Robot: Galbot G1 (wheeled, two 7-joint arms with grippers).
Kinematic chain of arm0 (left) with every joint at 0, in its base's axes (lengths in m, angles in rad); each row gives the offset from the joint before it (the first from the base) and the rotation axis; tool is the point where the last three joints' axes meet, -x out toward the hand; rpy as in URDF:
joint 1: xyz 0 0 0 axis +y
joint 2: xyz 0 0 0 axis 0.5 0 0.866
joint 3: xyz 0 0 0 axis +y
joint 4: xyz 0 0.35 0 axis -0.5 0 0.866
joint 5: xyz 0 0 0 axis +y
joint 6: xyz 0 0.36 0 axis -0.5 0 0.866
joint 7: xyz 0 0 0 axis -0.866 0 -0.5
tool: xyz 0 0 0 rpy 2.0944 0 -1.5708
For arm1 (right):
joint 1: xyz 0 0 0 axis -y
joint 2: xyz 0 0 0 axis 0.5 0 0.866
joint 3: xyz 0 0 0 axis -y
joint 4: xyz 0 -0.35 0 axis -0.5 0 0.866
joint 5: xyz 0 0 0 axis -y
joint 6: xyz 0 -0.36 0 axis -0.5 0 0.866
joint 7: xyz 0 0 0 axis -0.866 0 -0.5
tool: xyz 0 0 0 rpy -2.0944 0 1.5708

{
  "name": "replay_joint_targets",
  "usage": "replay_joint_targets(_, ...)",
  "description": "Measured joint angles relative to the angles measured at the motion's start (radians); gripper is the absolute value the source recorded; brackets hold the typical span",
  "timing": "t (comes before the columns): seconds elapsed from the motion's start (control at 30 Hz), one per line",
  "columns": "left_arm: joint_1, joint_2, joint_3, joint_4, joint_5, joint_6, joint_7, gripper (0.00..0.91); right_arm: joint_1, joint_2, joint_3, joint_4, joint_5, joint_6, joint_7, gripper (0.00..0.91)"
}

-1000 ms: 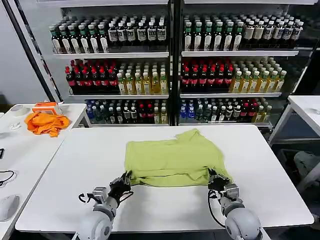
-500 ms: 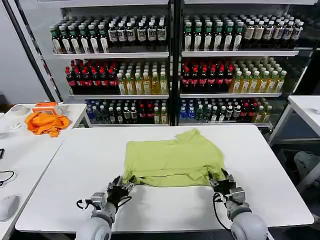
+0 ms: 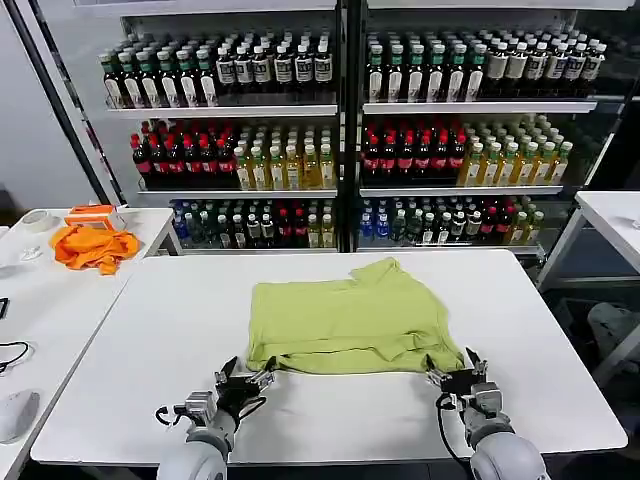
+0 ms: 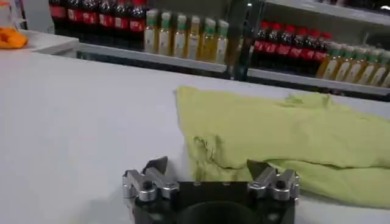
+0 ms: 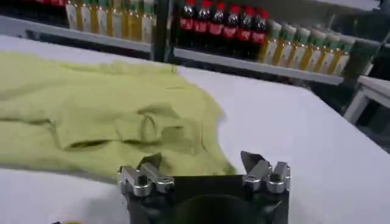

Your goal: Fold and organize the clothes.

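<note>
The lime T-shirt (image 3: 350,315) lies folded into a rough rectangle in the middle of the white table (image 3: 150,330), one sleeve poking out at its far edge. My left gripper (image 3: 245,383) sits low on the table just in front of the shirt's near left corner, open and holding nothing. My right gripper (image 3: 455,375) is in front of the near right corner, also open and empty. The left wrist view has the left gripper (image 4: 207,165) spread wide before the crumpled hem of the shirt (image 4: 286,131). In the right wrist view the right gripper (image 5: 200,159) is open before the shirt (image 5: 103,103).
An orange cloth (image 3: 93,245) lies on a side table at the far left, with a white mouse (image 3: 15,415) nearer. Shelves of bottles (image 3: 340,150) stand behind the table. Another white table (image 3: 615,215) is at the right.
Both grippers have drawn back from the shirt's near corners toward the table's front edge and now stand open. The shirt stays lying on the table.
</note>
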Motion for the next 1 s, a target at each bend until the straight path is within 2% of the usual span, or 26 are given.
replay_joint_targets(0.63, 0.012, -0.007, 0.007, 0.011, -0.024, -0.006, 0.033, 0.020, -0.017, -0.004, -0.013, -0.011, 0.036, -0.015, 0.001, 0.000)
replay_joint_targets(1.0, 0.056, -0.022, 0.002, -0.038, -0.010, -0.002, 0.036, 0.020, -0.094, -0.020, 0.004, 0.059, 0.038, -0.011, -0.016, 0.000)
